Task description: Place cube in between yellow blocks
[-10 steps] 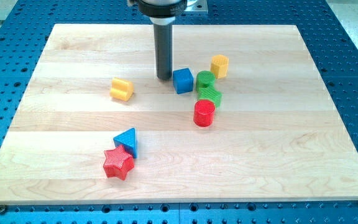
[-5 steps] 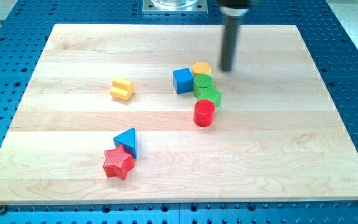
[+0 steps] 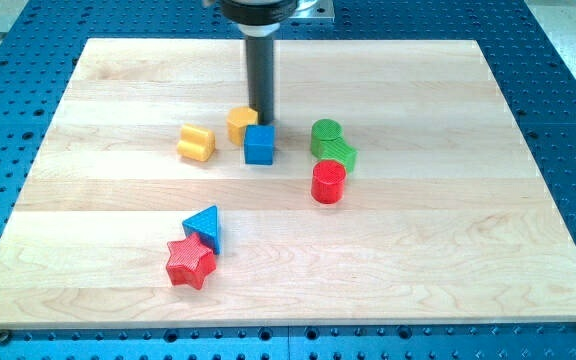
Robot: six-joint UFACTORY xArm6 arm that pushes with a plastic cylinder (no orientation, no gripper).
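While my tip (image 3: 264, 121) touches the blue cube (image 3: 259, 144) just below it, gripping nothing, we should nudge gently leftward, between the yellow block (image 3: 241, 122) beside us and the farther yellow block (image 3: 196, 143).

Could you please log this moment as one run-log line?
my tip: just above blue cube | cube: right of both yellow blocks, not between | task: unfinished

Robotics lab bench.
Marked out by a blue perforated metal base (image 3: 558, 120) under a pale wooden board (image 3: 118, 220), with a metal mounting plate (image 3: 313, 10) at 12 o'clock.
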